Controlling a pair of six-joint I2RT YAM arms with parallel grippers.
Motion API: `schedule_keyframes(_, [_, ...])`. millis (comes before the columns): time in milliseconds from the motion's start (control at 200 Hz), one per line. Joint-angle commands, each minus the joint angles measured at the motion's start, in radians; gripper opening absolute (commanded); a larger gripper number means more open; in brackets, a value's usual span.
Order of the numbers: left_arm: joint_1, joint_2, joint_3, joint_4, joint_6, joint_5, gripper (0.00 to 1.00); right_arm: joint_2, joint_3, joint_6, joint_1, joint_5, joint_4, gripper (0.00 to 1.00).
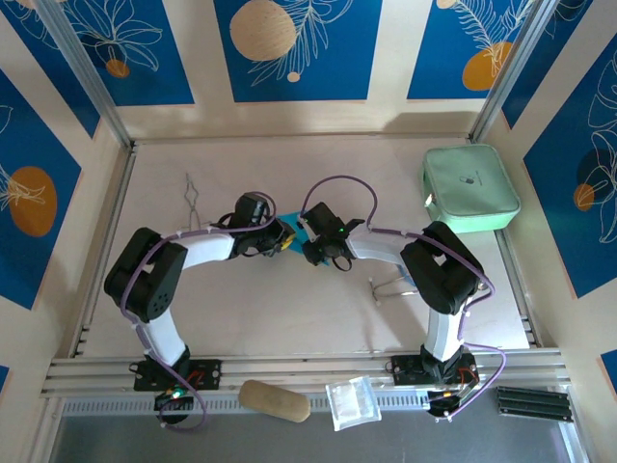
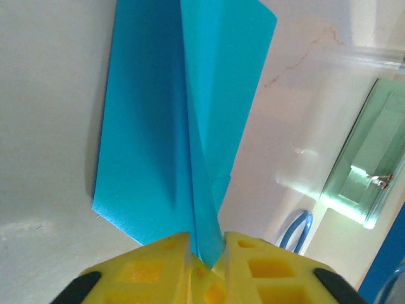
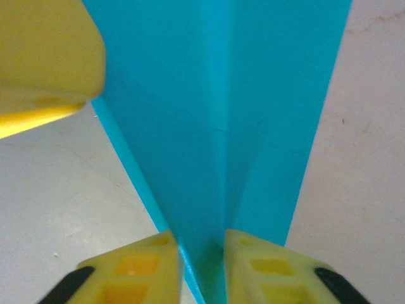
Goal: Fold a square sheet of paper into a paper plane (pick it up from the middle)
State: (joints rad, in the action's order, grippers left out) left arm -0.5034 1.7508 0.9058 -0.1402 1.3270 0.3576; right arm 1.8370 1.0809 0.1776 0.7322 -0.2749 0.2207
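The square sheet of paper [image 1: 295, 228] is teal-blue and folded into a narrow creased shape with a raised centre fold. It sits between my two grippers at the middle of the table. My left gripper [image 1: 286, 234] has its yellow fingers slightly open at one end of the fold [image 2: 190, 126], with the paper between the tips [image 2: 207, 250]. From the opposite side, my right gripper [image 1: 307, 246] is closing on the other end, the ridge of the paper [image 3: 221, 126] running down between its fingertips [image 3: 201, 244]. A left finger [image 3: 44, 63] shows at the top left of the right wrist view.
A mint-green pouch [image 1: 469, 186] lies at the back right, also visible as the pouch [image 2: 370, 171]. A thin wire piece [image 1: 193, 198] lies at the back left and a wire clip [image 1: 395, 286] sits near the right arm. A tan oval [image 1: 275, 400] and a clear bag [image 1: 352, 402] rest on the front rail.
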Motion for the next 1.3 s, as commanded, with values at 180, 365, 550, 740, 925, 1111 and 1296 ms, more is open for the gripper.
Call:
schedule_keyframes(180, [0.039, -0.103, -0.08, 0.001, -0.006, -0.066, 0.33, 0.003, 0.038, -0.023, -0.003, -0.004, 0.019, 0.13])
schedule_keyframes(365, [0.033, -0.092, -0.123, -0.07, -0.003, -0.043, 0.32, 0.002, 0.036, -0.023, -0.019, 0.087, 0.011, 0.11])
schedule_keyframes(550, [0.016, -0.025, -0.108, -0.156, 0.011, 0.007, 0.25, 0.005, 0.025, -0.029, -0.033, 0.177, -0.003, 0.1])
schedule_keyframes(740, [0.011, 0.02, -0.062, -0.059, -0.044, -0.005, 0.19, 0.002, 0.019, -0.041, -0.043, 0.233, -0.008, 0.1])
schedule_keyframes(925, [0.011, 0.077, -0.025, -0.071, -0.06, 0.02, 0.2, 0.006, 0.011, -0.086, -0.048, 0.268, -0.017, 0.1])
schedule_keyframes(1111, [0.008, 0.12, -0.001, -0.052, -0.055, 0.012, 0.2, 0.008, 0.023, -0.093, -0.046, 0.206, 0.0, 0.11])
schedule_keyframes(1296, [0.005, 0.133, -0.005, -0.023, -0.051, 0.0, 0.2, 0.014, 0.023, -0.066, -0.024, 0.086, 0.002, 0.17])
